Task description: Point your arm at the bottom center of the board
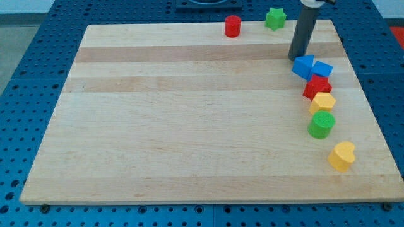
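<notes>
My rod comes down from the view's top right and my tip [297,58] rests on the wooden board [189,126], just left of and touching or nearly touching a blue block [303,66]. A second blue block [322,69] lies beside it. Below them a chain runs down the view's right side: a red block [317,86], a yellow hexagon-like block [322,102], a green cylinder [321,125] and a yellow heart-shaped block [342,156]. A red cylinder [233,26] and a green star block [274,18] sit at the board's top edge.
The board lies on a blue perforated table [38,38]. Its bottom edge [208,202] runs along the view's bottom.
</notes>
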